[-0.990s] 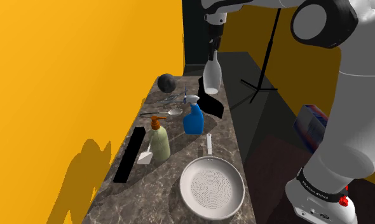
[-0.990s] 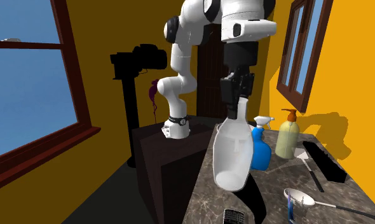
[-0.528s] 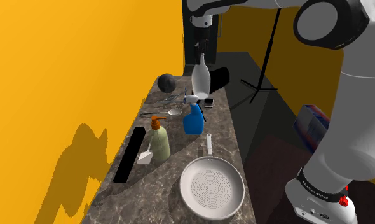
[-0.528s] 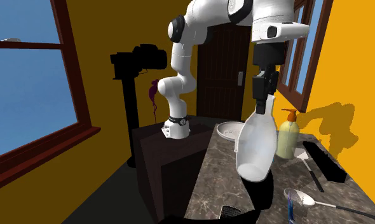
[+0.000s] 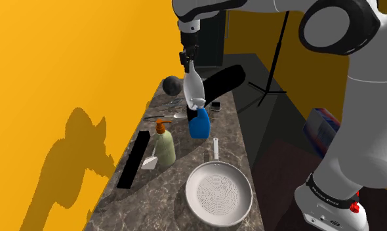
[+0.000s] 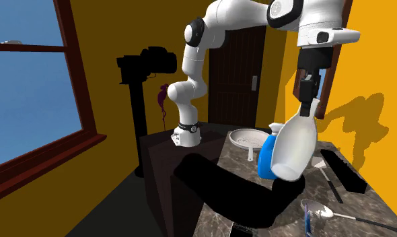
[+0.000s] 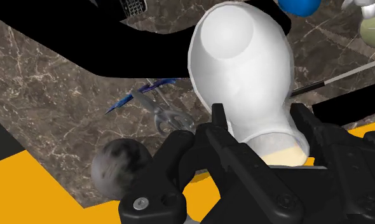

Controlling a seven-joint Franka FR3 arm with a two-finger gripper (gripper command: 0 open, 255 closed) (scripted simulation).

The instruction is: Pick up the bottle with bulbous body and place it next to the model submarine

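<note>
Above far end of marble counter point(image 5: 233, 141): white bulbous bottle point(image 5: 193, 87) hanging neck-up, clear of the surface, clamped at the neck between gripper point(image 5: 188, 60) fingers. Swung within the last second from the counter's open edge toward the yellow wall. Now over blue spray bottle point(image 5: 199, 123), near scissors point(image 7: 156, 107) and dark grey ball point(image 5: 171, 84). Mid-carry, not set down. Cannot tell which item is the model submarine.

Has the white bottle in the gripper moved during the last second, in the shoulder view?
Yes. The white bottle went toward the shoulder view's left: before it hung right of the blue spray bottle, now almost straight above it.
</note>
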